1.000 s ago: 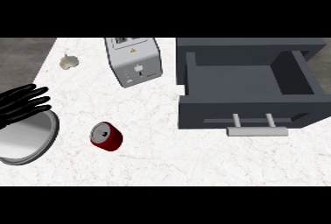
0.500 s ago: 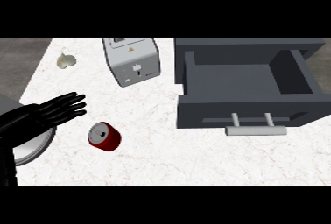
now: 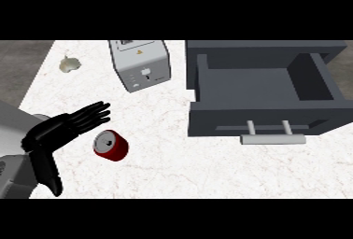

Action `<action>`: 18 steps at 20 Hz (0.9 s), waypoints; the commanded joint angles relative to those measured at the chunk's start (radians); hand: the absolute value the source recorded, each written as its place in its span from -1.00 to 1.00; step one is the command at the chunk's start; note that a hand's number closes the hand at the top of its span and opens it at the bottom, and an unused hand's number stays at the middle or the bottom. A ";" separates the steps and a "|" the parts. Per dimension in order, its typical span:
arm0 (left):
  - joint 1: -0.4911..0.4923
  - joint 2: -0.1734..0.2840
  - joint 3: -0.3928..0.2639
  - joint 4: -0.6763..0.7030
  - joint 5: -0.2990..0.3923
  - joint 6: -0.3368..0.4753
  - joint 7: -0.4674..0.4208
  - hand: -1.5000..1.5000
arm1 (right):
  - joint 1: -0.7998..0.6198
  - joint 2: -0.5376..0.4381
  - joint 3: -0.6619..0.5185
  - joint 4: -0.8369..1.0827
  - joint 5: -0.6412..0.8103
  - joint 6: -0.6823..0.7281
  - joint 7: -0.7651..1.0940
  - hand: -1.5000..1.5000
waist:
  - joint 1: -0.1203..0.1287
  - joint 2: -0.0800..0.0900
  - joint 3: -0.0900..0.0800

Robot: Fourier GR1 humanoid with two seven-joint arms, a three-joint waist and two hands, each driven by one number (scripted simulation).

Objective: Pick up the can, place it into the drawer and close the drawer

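The red can (image 3: 111,145) is standing upright on the white speckled counter (image 3: 207,172), silver end facing up. It's found in the near-left part of the counter, well apart from the drawer (image 3: 265,93).

The left hand (image 3: 66,127) is seen coming in from the lower left, fingers stretched out straight and spread a bit, pointed to the far right. The fingertips sit just to the far-left of the can; whether contact is made can't be told, but nothing is being held and the fingers aren't curled round anything. The thumb is pointed back down toward the near edge. Part of a grey forearm and something pale grey and round is glimpsed behind it at the left edge, mostly hidden.

The right hand isn't shown anywhere.

The dark grey drawer is pulled out wide on the right side, its inside seen bare from above, with a pale bar handle (image 3: 271,138) on the near front face.

Further back, a silver toaster (image 3: 140,64) is placed just left of the drawer unit, slightly tilted. A small pale garlic bulb (image 3: 69,64) is spotted at the far left of the counter, on its own.
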 commanded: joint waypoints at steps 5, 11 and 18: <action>-0.128 -0.046 0.076 0.281 -0.235 -0.026 -0.186 -1.00 | -0.025 0.023 -0.026 -0.012 0.007 0.025 0.030 -1.00 | -0.005 0.003 -0.001; -0.126 -0.085 0.031 0.456 -0.502 0.019 -0.482 -1.00 | -0.012 0.069 -0.016 -0.004 0.044 0.069 0.006 -1.00 | -0.011 0.005 -0.002; -0.180 -0.072 0.004 0.615 -0.573 0.027 -0.611 -1.00 | 0.002 0.108 -0.052 -0.026 0.053 0.095 -0.008 -1.00 | -0.007 0.004 -0.001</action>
